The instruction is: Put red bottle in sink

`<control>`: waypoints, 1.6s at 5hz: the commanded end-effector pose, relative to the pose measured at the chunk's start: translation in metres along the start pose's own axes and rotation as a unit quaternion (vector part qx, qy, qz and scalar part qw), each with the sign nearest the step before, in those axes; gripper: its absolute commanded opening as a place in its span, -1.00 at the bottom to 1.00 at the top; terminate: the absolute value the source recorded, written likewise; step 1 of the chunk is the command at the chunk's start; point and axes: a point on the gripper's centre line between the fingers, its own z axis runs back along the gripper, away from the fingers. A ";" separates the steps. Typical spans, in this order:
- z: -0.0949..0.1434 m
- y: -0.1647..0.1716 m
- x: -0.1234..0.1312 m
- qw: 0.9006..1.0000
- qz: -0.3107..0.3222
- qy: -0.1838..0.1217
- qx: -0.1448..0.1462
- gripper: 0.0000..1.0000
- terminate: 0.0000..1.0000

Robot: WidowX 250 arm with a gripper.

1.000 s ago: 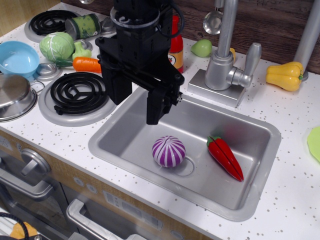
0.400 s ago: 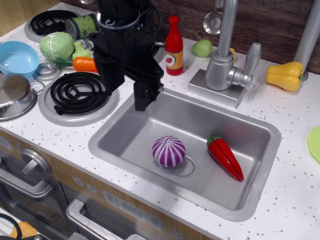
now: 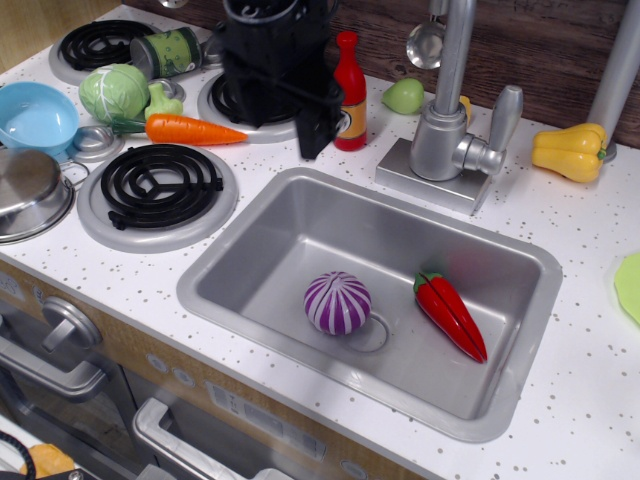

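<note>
Red bottle [image 3: 349, 92] stands upright, just right of the black end effector [image 3: 285, 105].

red bottle [image 3: 349, 90] upright on counter | jaws [image 3: 275, 120] just left | sink [image 3: 250, 250] holds onion [image 3: 337, 302], chili [image 3: 452, 314]

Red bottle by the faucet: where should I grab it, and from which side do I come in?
Take the red bottle around its narrow neck or upper body, coming down from above. It stands upright on the counter behind the sink, faucet close on its right, and the gripper is already beside it on its left.
</note>
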 end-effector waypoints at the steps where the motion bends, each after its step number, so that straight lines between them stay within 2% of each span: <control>1: -0.008 0.028 0.041 0.997 0.008 -0.071 0.013 1.00 -1.00; 3: -0.031 0.049 0.067 0.990 0.028 -0.136 0.031 1.00 -1.00; 4: -0.033 0.049 0.086 0.986 0.031 -0.160 0.022 1.00 -1.00; 5: -0.035 0.051 0.101 0.982 0.038 -0.179 0.037 1.00 -1.00; 7: -0.036 0.059 0.122 0.978 0.026 -0.203 0.030 1.00 -1.00; 8: -0.040 0.058 0.122 0.978 0.028 -0.204 0.036 -1.00 -1.00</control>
